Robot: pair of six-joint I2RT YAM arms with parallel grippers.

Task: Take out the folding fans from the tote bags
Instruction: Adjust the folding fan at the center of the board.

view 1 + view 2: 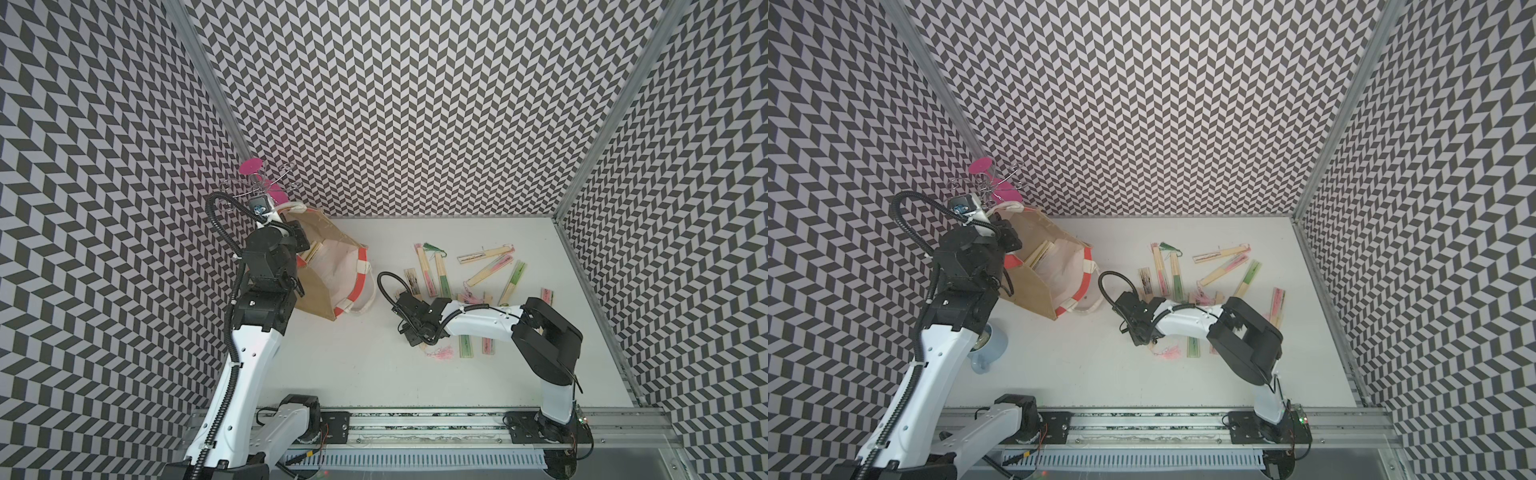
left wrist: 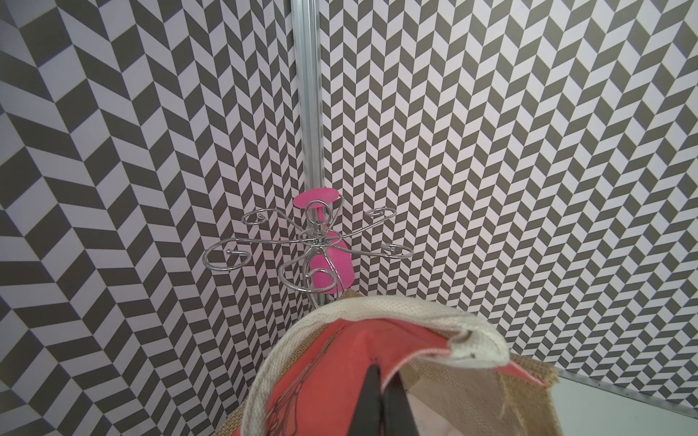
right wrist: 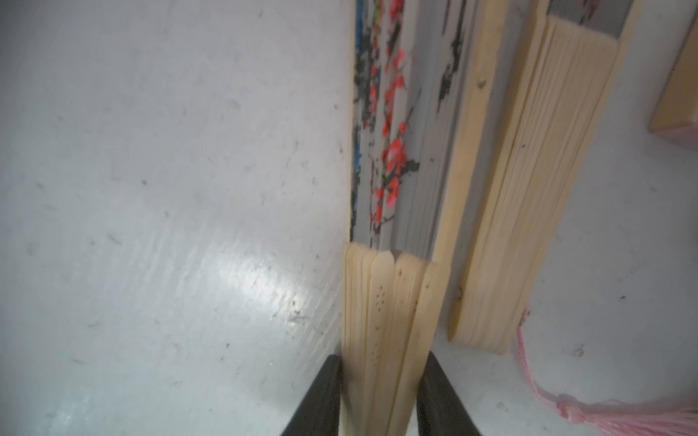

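Note:
The tan jute tote bag (image 1: 332, 266) (image 1: 1054, 270) lies tilted at the table's left with its mouth towards the middle. A few folding fans (image 1: 311, 251) (image 1: 1040, 251) show inside on the white lining. My left gripper (image 2: 383, 358) is shut on the bag's red-orange rim trim (image 2: 325, 370), just under the white rope handle (image 2: 377, 307). Several more fans (image 1: 478, 270) lie scattered on the table's right. My right gripper (image 3: 381, 362) stands low over the table, open, its fingers along both sides of a fan with red flowers (image 3: 393, 302) that lies flat. A second fan (image 3: 528, 188) lies beside it.
A chrome wire stand holding a pink glass (image 1: 262, 183) (image 2: 321, 241) stands in the back left corner behind the bag. A pale blue cup (image 1: 988, 345) lies by the left arm. A pink tassel (image 3: 604, 415) trails near the right gripper. The arms' rail (image 1: 415, 419) runs along the front edge.

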